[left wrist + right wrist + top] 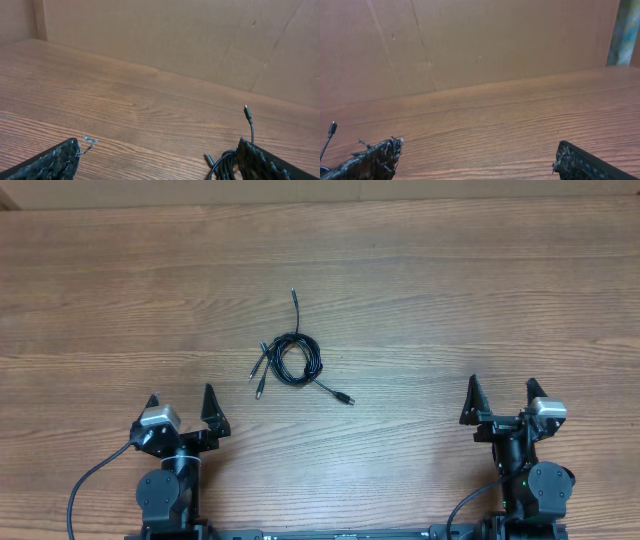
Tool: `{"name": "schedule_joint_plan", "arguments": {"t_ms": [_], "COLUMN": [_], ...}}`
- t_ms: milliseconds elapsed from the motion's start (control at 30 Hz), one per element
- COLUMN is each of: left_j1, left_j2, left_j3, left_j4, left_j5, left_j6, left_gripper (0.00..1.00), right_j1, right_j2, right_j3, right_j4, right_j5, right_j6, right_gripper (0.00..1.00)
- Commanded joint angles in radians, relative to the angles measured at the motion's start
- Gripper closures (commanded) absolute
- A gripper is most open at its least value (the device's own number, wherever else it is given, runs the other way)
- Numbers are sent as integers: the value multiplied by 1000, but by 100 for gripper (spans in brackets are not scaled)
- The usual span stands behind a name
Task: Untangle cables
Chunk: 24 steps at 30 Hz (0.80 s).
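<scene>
**Cables in a heap, both pincers wide and empty**

Cables [290, 360] bunched in a small loopy ring near mid table [120, 290], thin and black. Far plug [293, 293] poking out toward the back edge. Near plug [348, 399] sticking out on the near right. Short ends [258, 385] hanging out on the near left.

Left pincer [180, 396] parked at near edge, L of the heap, jaws spread wide, holding nothing. Right pincer [501, 384] parked at near edge too, well apart from the heap on the R side, also spread wide, holding nothing. From left wrist cam: heap peeking in at low R corner, not touched. From right wrist cam: only one plug tip at far L, rest out of view.

Job not started yet, by the look of it.

Things that could go wrong:
- Grabbing the whole ring at once → loops squeezed together, knot pulled tighter, not looser.
- Pinching too high → very thin cord, easy to miss, jaws closing on air.
- Pushing down too hard → fingertips bumping wood, cords sliding away.
- Pulling w/ one arm only → whole heap dragged along, no untangling. Prob better w/ one end held and the other pulled.
- Tugging a plug fast → plug caught in a loop, stuck.
</scene>
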Motion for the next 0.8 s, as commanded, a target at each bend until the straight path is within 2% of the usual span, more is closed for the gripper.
{"name": "schedule_joint_plan", "arguments": {"t_ms": [0,767], "left_j1": [5,5], "left_j2": [-7,-7], "left_j3": [-3,-3], "left_j4": [2,2], "left_j5": [-12,-12], "left_j6": [12,12], "left_gripper": [1,0], "right_j1": [4,4], "right_j2": [-10,-10], "right_j3": [-10,-10], "right_j4": [2,6], "right_j5": [7,36], "right_j6": [-5,-5], "right_gripper": [0,0]}}
